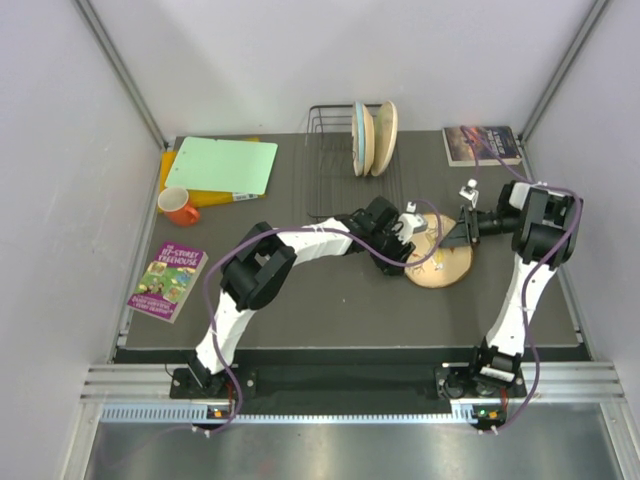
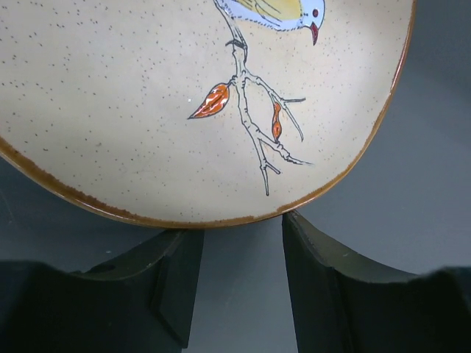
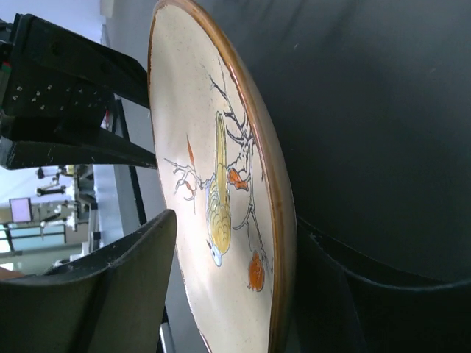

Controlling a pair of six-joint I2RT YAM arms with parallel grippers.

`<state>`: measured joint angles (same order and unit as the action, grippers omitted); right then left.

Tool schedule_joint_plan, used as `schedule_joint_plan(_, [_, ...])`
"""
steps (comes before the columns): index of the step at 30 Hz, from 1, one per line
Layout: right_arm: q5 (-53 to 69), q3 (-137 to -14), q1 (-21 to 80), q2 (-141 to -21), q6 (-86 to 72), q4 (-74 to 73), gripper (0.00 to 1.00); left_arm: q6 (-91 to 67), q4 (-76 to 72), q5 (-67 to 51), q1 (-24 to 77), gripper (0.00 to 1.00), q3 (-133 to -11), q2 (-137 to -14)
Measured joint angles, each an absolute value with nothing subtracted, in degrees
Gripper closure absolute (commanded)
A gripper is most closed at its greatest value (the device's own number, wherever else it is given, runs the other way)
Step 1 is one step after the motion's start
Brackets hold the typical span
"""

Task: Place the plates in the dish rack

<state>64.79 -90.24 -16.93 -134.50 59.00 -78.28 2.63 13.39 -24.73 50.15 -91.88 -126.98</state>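
Observation:
A peach-tan plate (image 1: 445,265) with a bird-and-leaf pattern sits right of the table's centre, tilted up on its rim. My right gripper (image 1: 452,232) straddles its rim and is closing on it. One finger lies on the patterned face (image 3: 221,184) and the other behind the underside. My left gripper (image 1: 410,232) stands open at the plate's left edge, its fingertips (image 2: 176,243) touching the brown rim of the plate (image 2: 184,95). The black wire dish rack (image 1: 325,170) stands at the back with a light blue plate (image 1: 357,138) and a cream plate (image 1: 384,136) upright in it.
A green folder (image 1: 232,165) lies over an orange one at the back left, with an orange mug (image 1: 180,206) beside it. One book (image 1: 167,283) lies at the left edge and another book (image 1: 482,145) at the back right corner.

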Motion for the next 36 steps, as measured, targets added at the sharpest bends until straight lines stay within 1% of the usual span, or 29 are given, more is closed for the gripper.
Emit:
schedule_joint_plan(4, [64.8,-90.0,-16.7,-134.8,58.9,-79.2,0.41,2.4,15.0,-25.0,50.2,0.48,-92.2,-126.9])
schedule_joint_plan(5, [64.7,-90.0,-16.7,-134.8,58.9,-79.2,0.47,2.4,15.1,-25.0,50.2,0.48,-92.3,-126.9])
schedule_joint_plan(7, [64.4,-90.0,-16.7,-134.8,59.1,-79.2,0.54,2.4,15.3,-25.0,50.2,0.48,-92.4,-126.9])
schedule_joint_plan(8, [64.1,-90.0,-16.7,-134.9,59.2,-78.8,0.63,2.4,15.5,-25.0,50.2,0.47,-92.4,-126.9])
schedule_joint_plan(10, [63.7,-90.0,-16.7,-135.3,59.4,-78.2,0.76,2.5,16.1,-25.0,50.3,0.47,-92.5,-126.8])
schedule_joint_plan(11, [63.3,-90.0,-16.7,-135.6,59.3,-77.8,0.87,2.5,16.6,-24.9,50.3,0.46,-92.5,-126.7])
schedule_joint_plan(13, [63.3,-88.7,-16.8,-135.6,58.9,-77.7,0.99,2.5,18.2,-24.5,50.5,0.46,-92.2,-126.1])
schedule_joint_plan(18, [62.4,-82.4,-17.2,-133.3,59.3,-78.2,1.0,2.4,15.7,-24.9,51.3,0.45,-85.0,-121.4])
schedule_joint_plan(22, [56.9,-79.0,-16.6,-127.9,59.3,-77.9,1.0,2.9,12.8,-24.2,51.9,0.45,-80.0,-117.6])
schedule_joint_plan(25, [50.9,-78.5,-16.3,-120.2,59.3,-77.0,1.0,3.2,12.9,-22.3,49.9,0.55,-79.5,-112.7])
schedule_joint_plan(26, [49.7,-78.5,-16.4,-117.8,59.2,-76.4,1.0,3.4,12.9,-21.4,48.8,0.72,-79.6,-110.2])
schedule_joint_plan(27, [48.2,-79.1,-16.6,-114.9,58.7,-75.9,1.0,3.6,12.8,-20.2,48.1,0.97,-80.1,-107.2])
schedule_joint_plan(28, [47.1,-80.3,-16.9,-112.2,58.0,-75.8,1.0,3.5,12.6,-19.2,46.1,1.0,-80.8,-104.9])
schedule_joint_plan(32, [45.9,-87.7,-17.9,-103.9,53.6,-75.4,1.0,4.9,8.0,-12.7,38.2,1.0,-86.3,-96.6])
schedule_joint_plan(36, [47.3,-98.1,-18.2,-101.4,46.9,-76.0,1.0,4.4,2.4,-7.5,26.4,1.0,-89.9,-92.4])
